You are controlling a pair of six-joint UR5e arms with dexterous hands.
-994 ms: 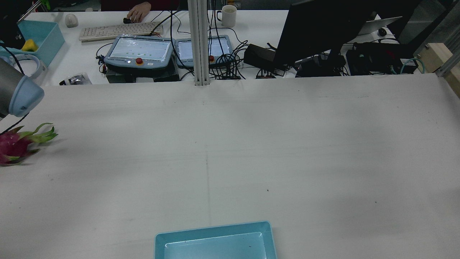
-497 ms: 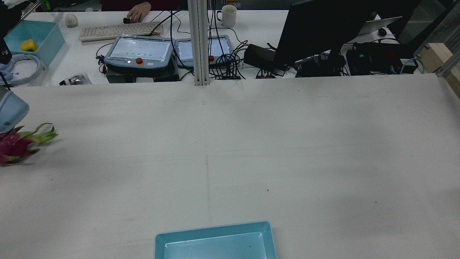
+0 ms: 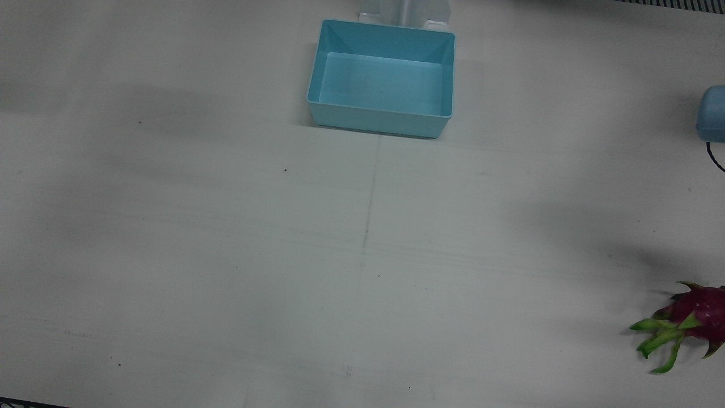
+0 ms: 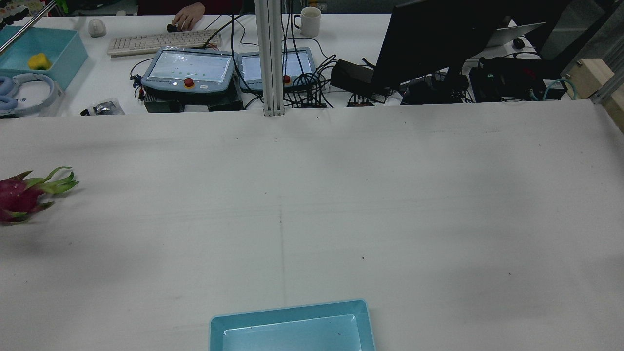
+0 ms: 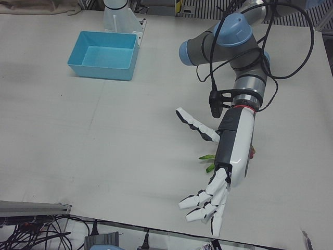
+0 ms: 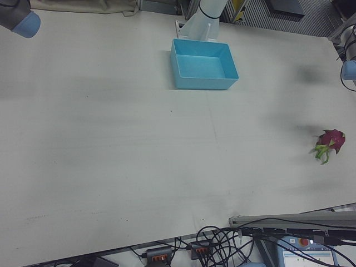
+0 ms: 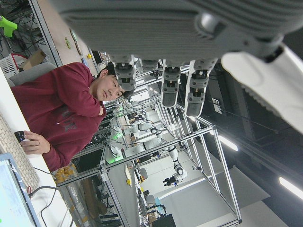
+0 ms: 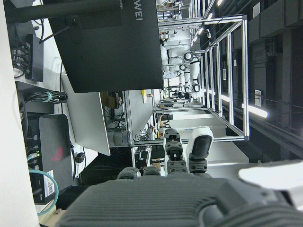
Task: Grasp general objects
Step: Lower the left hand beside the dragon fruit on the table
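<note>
A magenta dragon fruit [image 4: 22,196] with green leaf tips lies alone near the table's left edge in the rear view. It also shows at the right edge as the dragon fruit [image 3: 692,317] and the dragon fruit [image 6: 330,141]. In the left-front view my left hand [image 5: 231,153] is held level, palm sideways, in front of the fruit, open, with spread fingers [image 5: 204,204]. Only the green tips [image 5: 207,157] and a bit of red skin peek out beside it. The hand is well above the fruit. My right hand [image 8: 189,156] appears only in its own view, open and holding nothing.
An empty light-blue bin [image 4: 288,312], also the bin [image 3: 378,122], stands at the robot-side edge in the middle. Beyond the far edge are an aluminium post [image 4: 270,58], teach pendants [image 4: 187,70], a monitor [image 4: 429,39] and a person's hand [image 4: 187,19] at a keyboard.
In the rear view the left arm's grey-and-blue elbow has drawn off the left edge and out of sight. The dragon fruit has not moved.
</note>
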